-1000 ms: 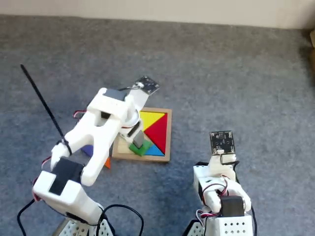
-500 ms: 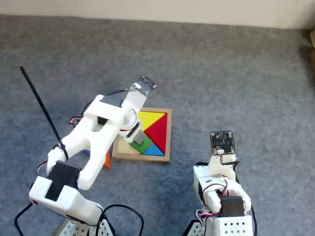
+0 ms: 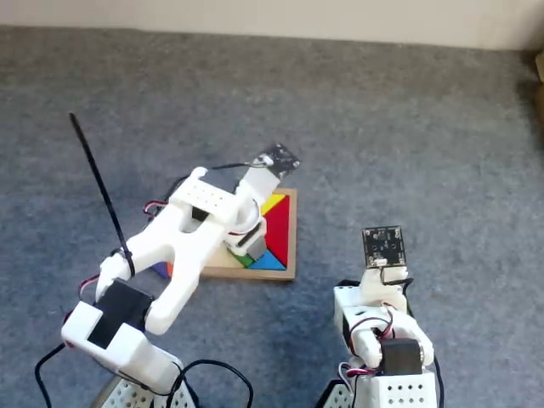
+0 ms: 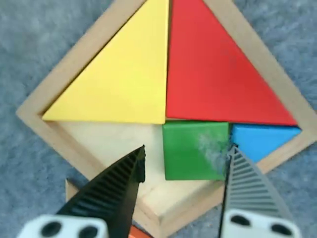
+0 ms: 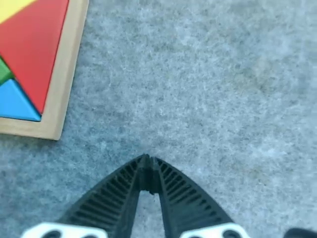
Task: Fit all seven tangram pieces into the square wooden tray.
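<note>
**L gripper spread over green square in tray; R gripper pinched closed over carpet**

L gripper (image 4: 187,148) sits low over the square wooden tray (image 4: 74,63), jaws wide apart, holding nothing. Its black finger (image 4: 116,193) and grey finger (image 4: 247,193) straddle the green square (image 4: 190,161). The black tip hangs over bare tray floor, clearly apart from the square's edge. The grey tip is right at the opposite edge, by the seam w/ the blue triangle (image 4: 262,141). Can't tell if that tip actually touches a piece. The gap btwn the tips is wider than the square.

Tray holds 4 pcs, all lying flat:
- Big yellow triangle (image 4: 124,74) and big red triangle (image 4: 218,74) meet along one straight seam and fill the half of the tray farther from the L gripper.
- Green square lies against one of the red triangle's short edges, one corner at the yellow/red seam.
- Blue triangle touches the green square's side and the red triangle's short edge, tucked into a tray corner.
- The floor beside the green square, under one of the yellow triangle's short edges, is bare wood.

An orange piece (image 4: 139,233) lies outside the tray, just past its rim on the L gripper's side.

R gripper (image 5: 148,181) has its fingers pressed together w/ nothing btwn them. It sits over grey carpet (image 5: 223,74), well apart from the tray's nearest corner
</note>
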